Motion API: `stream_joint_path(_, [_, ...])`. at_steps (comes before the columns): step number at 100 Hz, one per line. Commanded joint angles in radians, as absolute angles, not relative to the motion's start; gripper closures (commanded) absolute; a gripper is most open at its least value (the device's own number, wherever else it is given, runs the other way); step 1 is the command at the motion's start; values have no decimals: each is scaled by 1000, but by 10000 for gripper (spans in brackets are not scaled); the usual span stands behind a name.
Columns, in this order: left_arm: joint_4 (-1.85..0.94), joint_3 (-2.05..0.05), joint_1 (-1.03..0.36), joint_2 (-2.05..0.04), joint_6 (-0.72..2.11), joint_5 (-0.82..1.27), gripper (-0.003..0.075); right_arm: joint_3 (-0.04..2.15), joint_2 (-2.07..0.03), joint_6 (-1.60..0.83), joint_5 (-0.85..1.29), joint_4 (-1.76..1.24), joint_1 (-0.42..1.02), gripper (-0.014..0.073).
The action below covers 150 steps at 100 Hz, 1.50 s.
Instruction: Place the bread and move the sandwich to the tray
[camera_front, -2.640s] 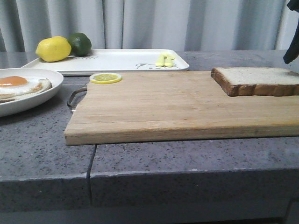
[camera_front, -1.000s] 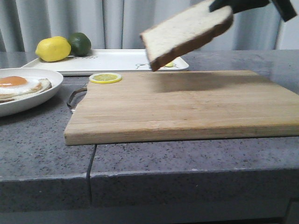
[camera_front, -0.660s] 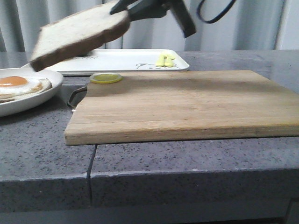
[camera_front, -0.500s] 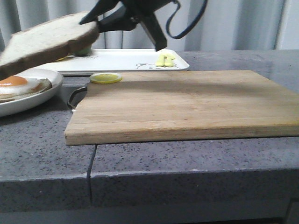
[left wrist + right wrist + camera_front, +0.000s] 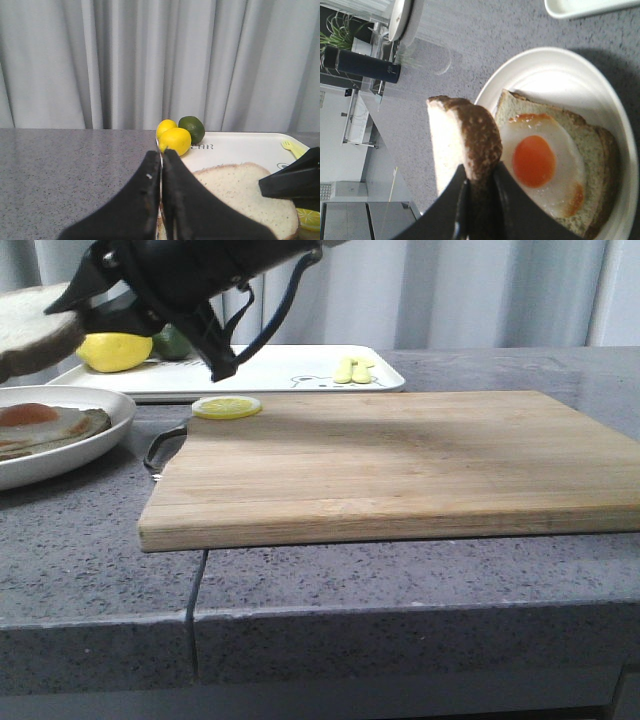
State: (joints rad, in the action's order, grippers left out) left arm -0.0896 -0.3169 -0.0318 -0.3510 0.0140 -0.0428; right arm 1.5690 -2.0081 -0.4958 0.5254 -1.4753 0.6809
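My right gripper (image 5: 78, 302) reaches across to the far left and is shut on the crust of the bread (image 5: 30, 328), a white slice with a dark brown crust, held tilted in the air above the plate (image 5: 105, 425). In the right wrist view the gripper (image 5: 479, 185) pinches the bread (image 5: 452, 150) edge-on beside the sandwich (image 5: 540, 160), bread with a fried egg, on the plate (image 5: 530, 70). The sandwich (image 5: 50, 425) lies open-faced. The white tray (image 5: 260, 370) lies behind. My left gripper (image 5: 161, 154) is shut and empty, beside the bread (image 5: 240, 195).
A lemon (image 5: 115, 350) and a lime (image 5: 172, 340) sit on the tray's left end, small yellow forks (image 5: 352, 370) on its right. A lemon slice (image 5: 226, 407) lies on the corner of the wooden cutting board (image 5: 400, 460). The table's front edge is near.
The right gripper has lifted the bread off the board's right end and carried it left across the table to above the plate. The board now holds only the lemon slice.
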Motion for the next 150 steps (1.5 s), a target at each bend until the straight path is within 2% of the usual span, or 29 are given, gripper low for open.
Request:
stream_joint_path(1, [-98, -355, -31, -363, 9, -125, 740, 1610, -1967, -514, 533, -1519, 683, 643])
stream_joint_path(11, [-98, -355, -31, -363, 9, -125, 740, 1610, -1983, -514, 535, -1519, 686, 568])
stream_joint_path(28, [-98, -355, -31, -363, 9, -125, 740, 1610, -1989, -514, 527, -1512, 687, 308])
stream_joint_path(36, [-98, -355, -31, -363, 9, -125, 740, 1610, -1989, -522, 510, -1511, 687, 260])
stream_joint_path(50, [-98, -366, -29, -363, 9, -93, 740, 1610, -1987, -600, 499, -1491, 679, 265])
stream_joint_path(67, [-85, -458, 6, -380, 9, 88, 739, 1610, -1964, -672, 513, -1461, 644, 270])
stream_joint_path(74, [-49, -502, 39, -400, 9, 126, 731, 1610, -1941, -704, 503, -1446, 635, 304])
stream_joint_path(80, [-35, -534, 69, -420, 9, 144, 699, 1610, -1916, -734, 502, -1419, 628, 368])
stream_joint_path(95, [-20, -612, 99, -479, 9, 213, 527, 1610, -1853, -766, 510, -1320, 627, 576])
stream_joint_path(102, [0, -651, 99, -519, 9, 252, 477, 1610, -1823, -775, 531, -1282, 627, 666])
stream_joint_path(129, [-11, -836, 99, -765, -10, 457, 463, 1607, -1690, -846, 587, -1104, 641, 656])
stream_joint_path(150, [-33, -979, 153, -1006, -42, 675, 463, 1580, -1574, -861, 522, -1029, 686, 655])
